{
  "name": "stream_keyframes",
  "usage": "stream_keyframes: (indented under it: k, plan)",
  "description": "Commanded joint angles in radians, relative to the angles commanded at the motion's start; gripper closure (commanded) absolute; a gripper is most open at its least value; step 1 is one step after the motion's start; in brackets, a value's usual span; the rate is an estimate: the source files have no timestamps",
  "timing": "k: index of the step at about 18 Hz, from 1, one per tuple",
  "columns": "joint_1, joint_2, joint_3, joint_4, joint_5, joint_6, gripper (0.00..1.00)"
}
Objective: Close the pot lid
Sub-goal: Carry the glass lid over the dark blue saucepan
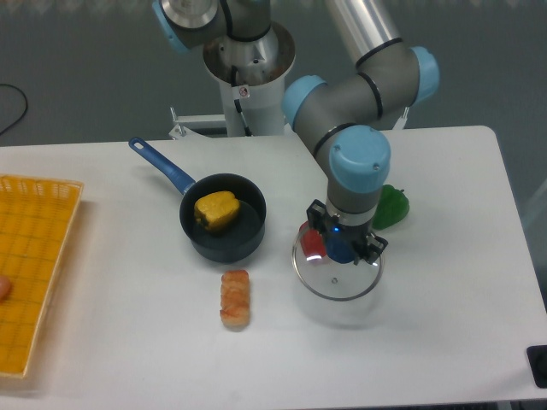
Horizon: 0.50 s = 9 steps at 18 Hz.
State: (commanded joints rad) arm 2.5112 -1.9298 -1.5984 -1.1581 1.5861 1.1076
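Note:
The dark navy pot (223, 225) sits left of centre on the white table, its long blue handle (161, 164) pointing up-left. A yellow piece of food (215, 209) lies inside it. My gripper (340, 246) is to the pot's right, pointing down and shut on the blue knob of the glass lid (336, 272). The lid hangs level a little above the table, its shadow beneath it, about a lid's width right of the pot.
A red item (312, 243) shows through the lid's left edge. A green item (390, 206) lies behind the gripper. An orange piece of food (235, 298) lies in front of the pot. A yellow basket (34, 272) stands at the left edge.

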Motion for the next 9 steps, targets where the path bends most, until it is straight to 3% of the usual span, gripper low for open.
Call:
stream_keyframes:
  k: [9]
  plan:
    - [-0.117,0.029,-0.003,-0.069,0.002,-0.083,0.48]
